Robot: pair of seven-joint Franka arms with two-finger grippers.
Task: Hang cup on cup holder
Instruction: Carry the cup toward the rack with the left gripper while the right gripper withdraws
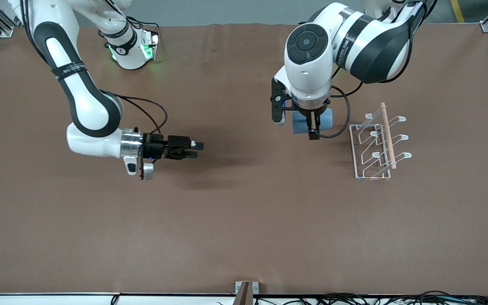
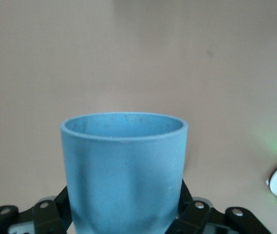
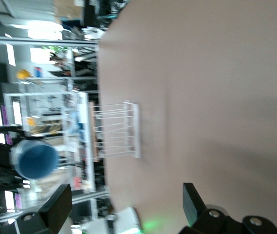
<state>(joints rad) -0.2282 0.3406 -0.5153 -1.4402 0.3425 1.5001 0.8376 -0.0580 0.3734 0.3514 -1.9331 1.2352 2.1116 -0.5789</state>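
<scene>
Counts, working across the brown table [image 1: 244, 220]:

Cups: one light-blue cup [image 1: 325, 119] is showing, no second one anywhere.

Cup holders: one white wire cup holder [image 1: 377, 142] is standing toward the left arm's end of the table.

Prongs on that holder: six looped prongs [image 1: 400, 119] are showing, three along each side.

Wooden rods: one wooden rod [image 1: 388, 135] is lying along the holder's top.

Arms: three are showing, one from each end of the base row and one more without a gripper.

Grippers: two are showing, the left gripper [image 1: 311, 127] and the right gripper [image 1: 197, 150], each carrying two fingers.

Tables: one.
</scene>
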